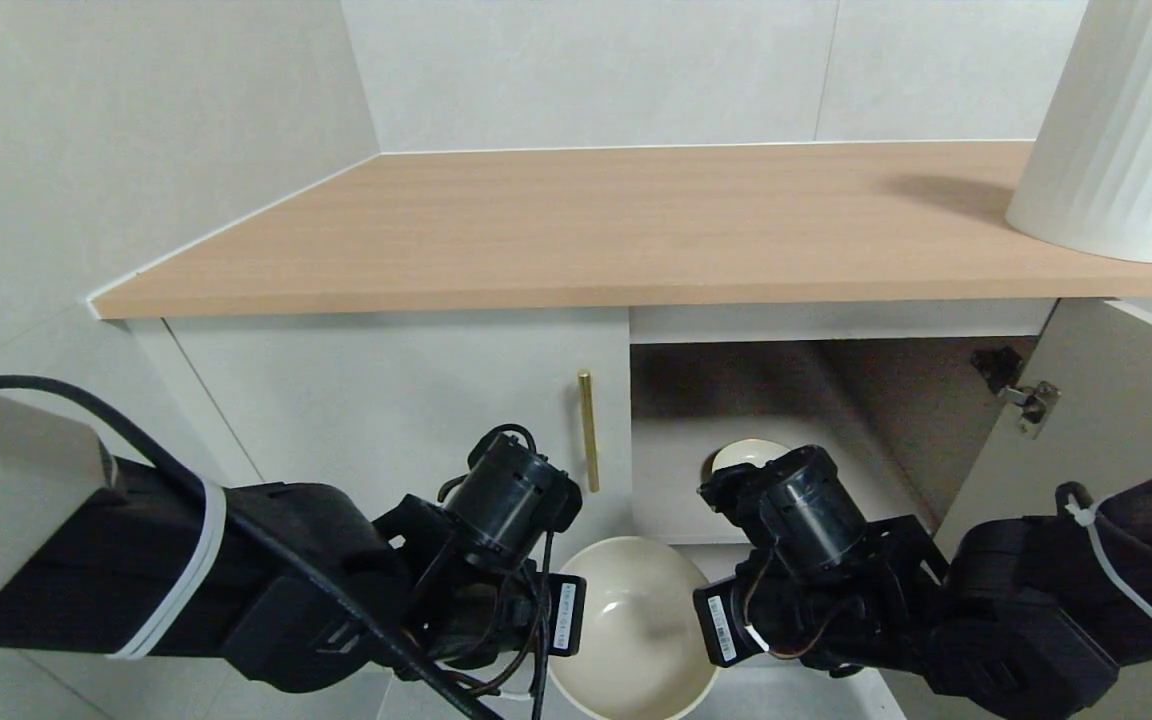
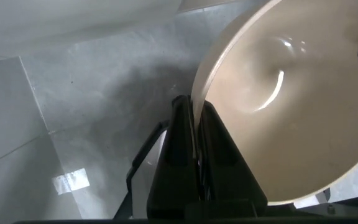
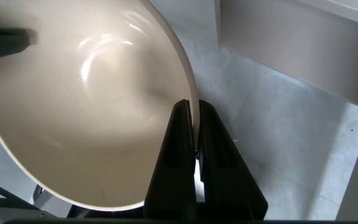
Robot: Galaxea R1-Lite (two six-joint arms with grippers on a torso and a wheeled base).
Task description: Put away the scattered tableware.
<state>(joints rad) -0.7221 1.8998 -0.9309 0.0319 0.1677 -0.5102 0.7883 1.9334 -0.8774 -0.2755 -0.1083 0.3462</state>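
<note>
A cream bowl (image 1: 636,625) hangs low in front of the cabinet, held between both arms. My left gripper (image 2: 194,134) is shut on the bowl's (image 2: 284,106) rim on its left side. My right gripper (image 3: 193,127) is shut on the bowl's (image 3: 92,106) rim on the opposite side. A second pale bowl (image 1: 746,455) sits inside the open cabinet (image 1: 786,400), just beyond the right wrist.
The right cabinet door (image 1: 1086,400) stands open on its hinge; the left door (image 1: 386,410) with a brass handle (image 1: 587,430) is closed. A wooden countertop (image 1: 636,220) runs above, with a ribbed white container (image 1: 1126,130) at its right end. Grey tiled floor (image 2: 73,124) lies below.
</note>
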